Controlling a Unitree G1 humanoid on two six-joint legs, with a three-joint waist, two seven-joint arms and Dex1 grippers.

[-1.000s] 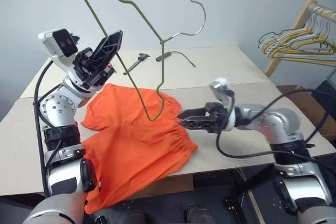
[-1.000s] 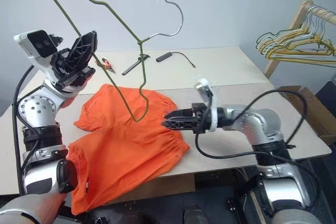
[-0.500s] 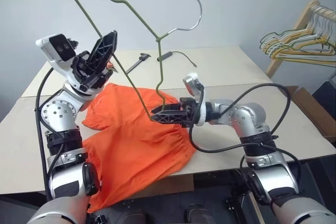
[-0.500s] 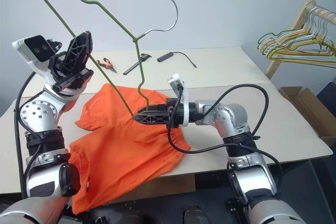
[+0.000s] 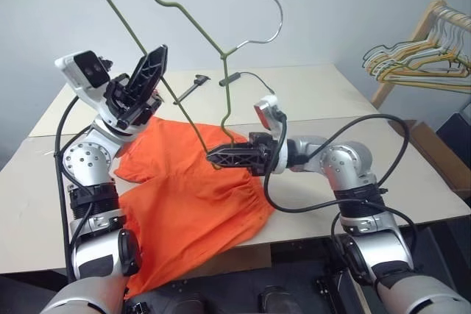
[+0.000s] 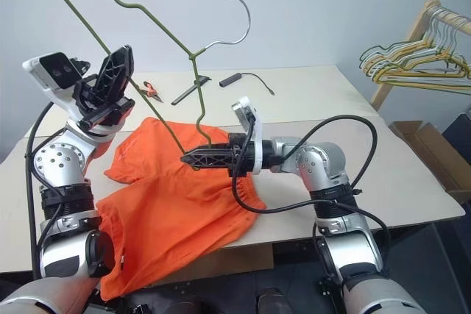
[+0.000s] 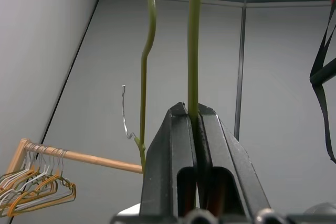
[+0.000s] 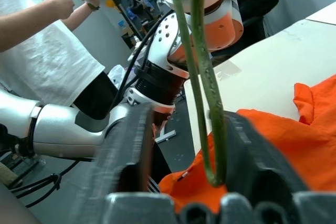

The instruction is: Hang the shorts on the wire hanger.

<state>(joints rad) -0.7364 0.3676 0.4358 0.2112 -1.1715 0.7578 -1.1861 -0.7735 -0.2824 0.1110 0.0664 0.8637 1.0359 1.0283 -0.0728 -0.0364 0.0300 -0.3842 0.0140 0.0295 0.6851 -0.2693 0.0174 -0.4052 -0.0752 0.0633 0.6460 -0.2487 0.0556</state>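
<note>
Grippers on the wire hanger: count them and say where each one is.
2. Left gripper clamps the thin olive wire hanger's long side; right gripper straddles its lower corner above the bright orange fabric shorts.

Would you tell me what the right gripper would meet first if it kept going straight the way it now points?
The right gripper already has the wire hanger's lower bend between its fingers, so that comes first. Beyond it lie the orange shorts, though depth is uncertain.

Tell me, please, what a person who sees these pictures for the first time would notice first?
Probably the bright orange shorts, spread on the pale table and drooping over its near edge. Next, the wire hanger, held high by the left gripper, whose fingers are shut on one wire. The right gripper reaches across the shorts, with the hanger's lowest bend between its fingers.
</note>
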